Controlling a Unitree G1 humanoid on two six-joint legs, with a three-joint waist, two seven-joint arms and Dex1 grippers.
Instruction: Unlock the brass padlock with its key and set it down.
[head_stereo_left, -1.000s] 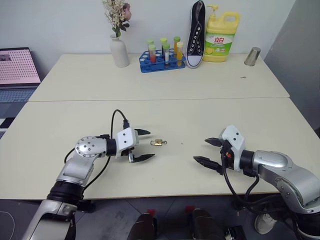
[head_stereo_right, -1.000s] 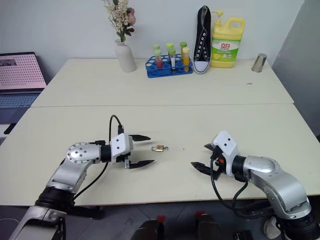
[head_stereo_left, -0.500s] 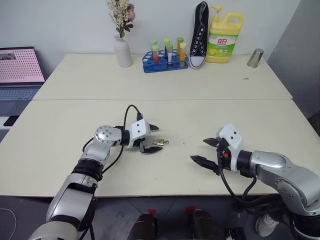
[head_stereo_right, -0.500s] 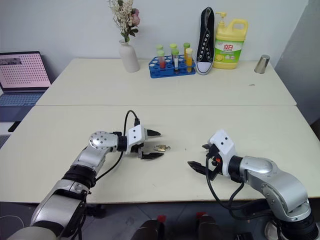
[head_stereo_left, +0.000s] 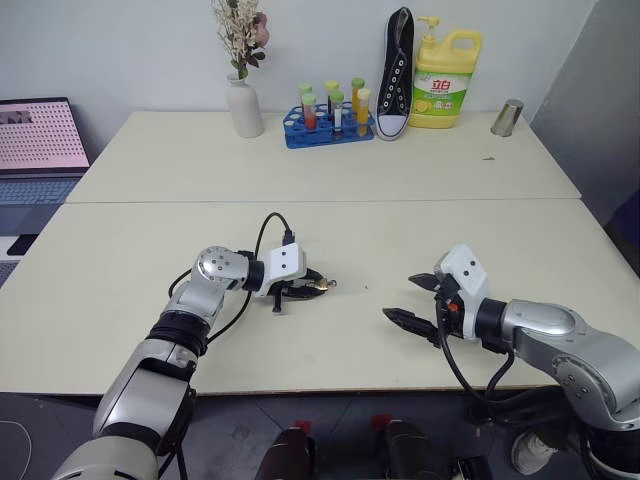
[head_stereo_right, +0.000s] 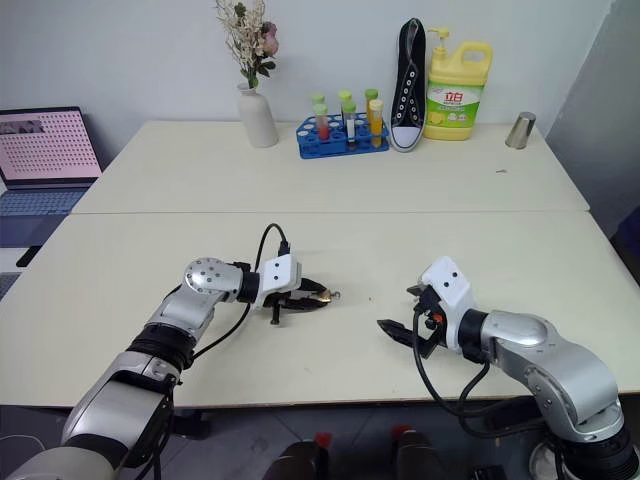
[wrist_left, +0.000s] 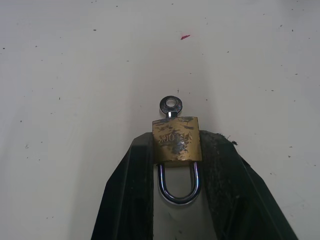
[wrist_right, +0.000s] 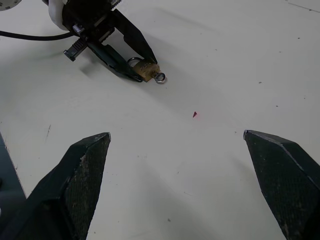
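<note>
Left gripper (wrist_left: 176, 170) has its two black fingers (wrist_left: 131, 200) closed in on the brass padlock (wrist_left: 176, 141), one against each side of the body. Whether it's a firm clamp or just contact I can't quite tell from the wrist view. Padlock lies flat on the table (head_stereo_left: 400, 170), silvery shackle looped back between the fingers toward the wrist, shackle seated in the body. The key (wrist_left: 170, 106) sits in the keyway at the far end, round bow poking out past the fingertips.

In the head view the padlock (head_stereo_left: 316, 285) is near table centre, slightly toward 9 o'clock, at the tip of the left gripper (head_stereo_left: 300, 287), which lies low on the surface and points toward 3 o'clock.

Right gripper (head_stereo_left: 412, 301) spread wide, nothing in it, hovering just above the table well apart from the padlock, at roughly 3 o'clock from it. Its wrist view looks between both tips at the padlock (wrist_right: 147, 70) and key (wrist_right: 160, 77).

Along the back edge at 12 o'clock: vase with dried flowers (head_stereo_left: 241, 100), blue tube rack (head_stereo_left: 327, 118), black sneaker (head_stereo_left: 395, 70) propped upright, yellow detergent bottle (head_stereo_left: 444, 78), metal cup (head_stereo_left: 507, 116). Laptop (head_stereo_left: 38, 135) off at 10 o'clock.
</note>
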